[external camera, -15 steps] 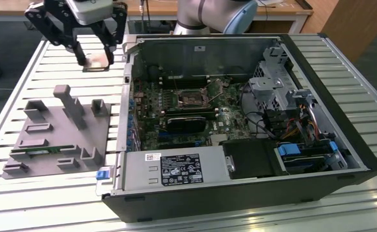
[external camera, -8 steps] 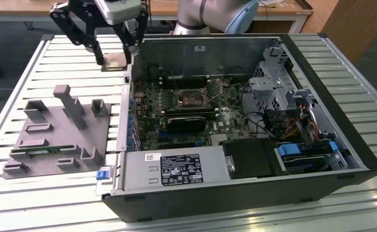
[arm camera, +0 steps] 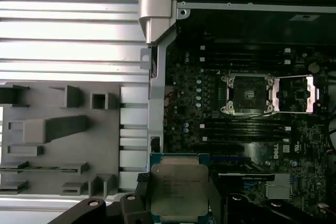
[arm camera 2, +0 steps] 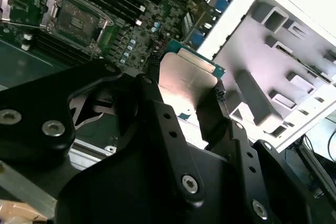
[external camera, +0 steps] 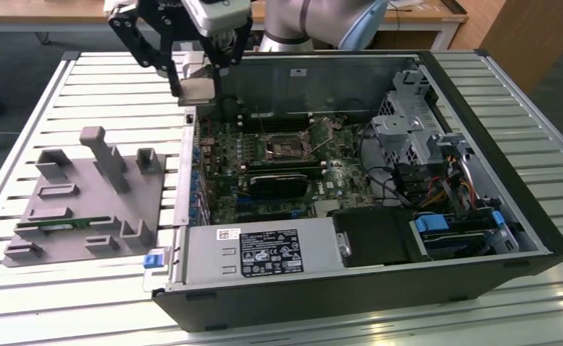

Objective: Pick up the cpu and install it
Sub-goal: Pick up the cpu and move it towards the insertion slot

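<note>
The cpu (external camera: 197,89) is a flat square chip with a silvery metal top. It hangs in the air over the back left corner of the open computer case, with my gripper (external camera: 195,81) shut on its two sides. In both wrist views the cpu (arm camera 2: 187,81) (arm camera: 177,188) sits between the black fingers (arm camera 2: 152,85) (arm camera: 140,195). The open motherboard socket (external camera: 287,148) (arm camera 2: 77,21) (arm camera: 249,94), its metal frame flipped up, lies further inside the case, apart from the chip.
The computer case (external camera: 512,216) lies on its side on a slatted metal table (external camera: 99,94). A grey parts holder (external camera: 79,209) with a green memory stick (external camera: 65,225) sits at the exterior view's left. The power supply (external camera: 262,252) and drive bays (external camera: 425,137) fill the case's front and right.
</note>
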### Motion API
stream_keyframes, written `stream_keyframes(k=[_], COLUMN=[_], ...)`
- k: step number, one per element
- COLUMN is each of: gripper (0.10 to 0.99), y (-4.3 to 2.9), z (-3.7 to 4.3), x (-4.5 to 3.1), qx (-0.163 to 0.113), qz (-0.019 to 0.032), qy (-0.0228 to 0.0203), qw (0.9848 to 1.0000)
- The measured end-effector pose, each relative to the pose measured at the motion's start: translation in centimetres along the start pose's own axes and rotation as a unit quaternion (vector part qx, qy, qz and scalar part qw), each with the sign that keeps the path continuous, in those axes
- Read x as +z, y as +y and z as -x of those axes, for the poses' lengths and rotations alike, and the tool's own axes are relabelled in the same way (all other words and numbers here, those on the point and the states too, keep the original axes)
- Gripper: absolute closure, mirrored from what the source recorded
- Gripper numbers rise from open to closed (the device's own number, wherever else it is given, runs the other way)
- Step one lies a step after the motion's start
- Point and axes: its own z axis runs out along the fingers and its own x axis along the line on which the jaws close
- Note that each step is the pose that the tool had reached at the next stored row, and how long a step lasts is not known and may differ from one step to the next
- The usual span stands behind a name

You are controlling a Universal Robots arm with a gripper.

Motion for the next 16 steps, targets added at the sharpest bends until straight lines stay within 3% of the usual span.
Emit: stream_keyframes(k=[12, 16], gripper=[0.553, 0.553], y=[0.15, 0.84], z=[4.67, 5.87], x=[0.28, 0.60], qx=[0.000, 0.000], qz=[0.0000, 0.0000], qy=[0.0000, -0.0001], qw=[1.0000, 1.0000])
